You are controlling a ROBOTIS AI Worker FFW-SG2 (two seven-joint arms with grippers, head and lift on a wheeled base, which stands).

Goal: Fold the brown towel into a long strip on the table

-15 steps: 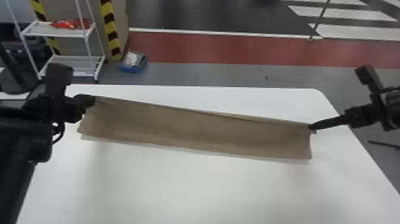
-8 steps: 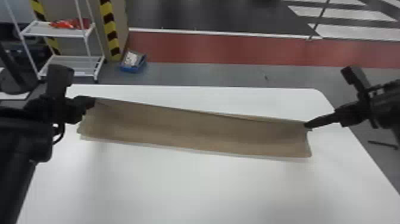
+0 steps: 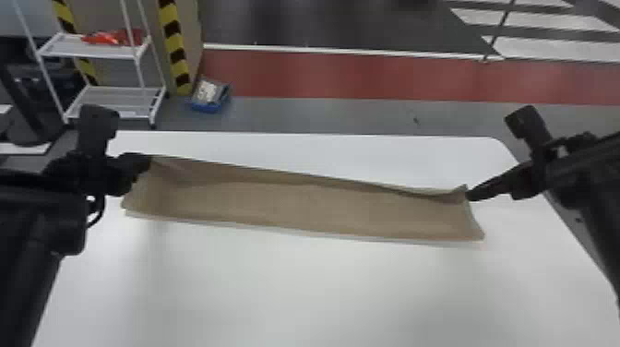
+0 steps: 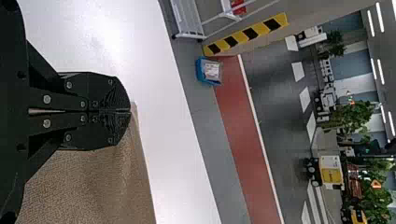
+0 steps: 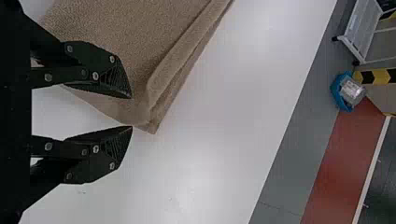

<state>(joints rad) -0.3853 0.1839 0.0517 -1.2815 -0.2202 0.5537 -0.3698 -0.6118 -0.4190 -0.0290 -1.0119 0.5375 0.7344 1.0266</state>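
Note:
The brown towel [image 3: 295,205] lies as a long strip across the white table, its far edge slightly raised toward the left end. At its far left corner is my left gripper [image 3: 146,161]; in the left wrist view that gripper [image 4: 130,111] is shut on the towel [image 4: 93,186]. By the far right corner stands my right gripper [image 3: 469,195]. Seen from the right wrist, the right gripper [image 5: 132,112] is open beside the towel's corner [image 5: 140,105], where folded layers lie slightly apart.
The white table [image 3: 295,286] extends in front of the towel, and its far edge runs behind it. On the floor beyond are a white shelf rack [image 3: 113,94] and a blue bin [image 3: 207,108].
The right gripper has opened and let go of the towel's far right corner, and its arm has swung inward and nearer. At that end the towel's far edge now looks ruffled. The left gripper has stayed put.

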